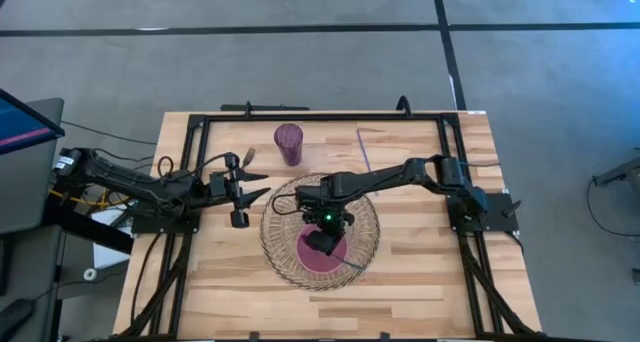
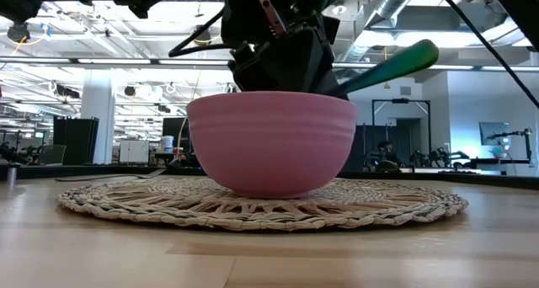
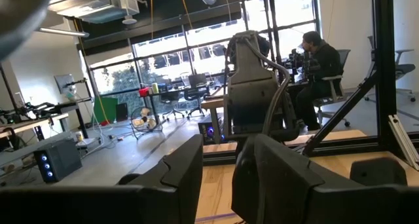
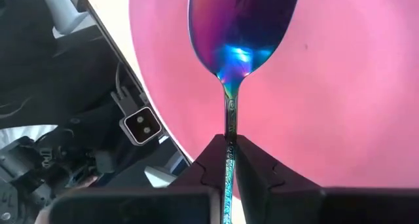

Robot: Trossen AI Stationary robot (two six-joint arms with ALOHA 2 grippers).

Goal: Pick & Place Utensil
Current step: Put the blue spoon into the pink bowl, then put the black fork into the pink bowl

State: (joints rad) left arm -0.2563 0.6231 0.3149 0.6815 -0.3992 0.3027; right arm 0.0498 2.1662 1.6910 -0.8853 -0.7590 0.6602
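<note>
Pinching iridescent metal spoon (image 4: 239, 34), R gripper (image 4: 229, 160) over seemingly glossy pink bowl (image 2: 271, 141).

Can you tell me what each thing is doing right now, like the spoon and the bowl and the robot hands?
Spoon: held by its handle, scoop above the bowl.
Bowl: upright on the mat.
Mat: flat on the table.
Cup: standing, away from the mat.
Right gripper: shut on the spoon, over the bowl.
Left gripper: open, waiting beside the mat.
</note>
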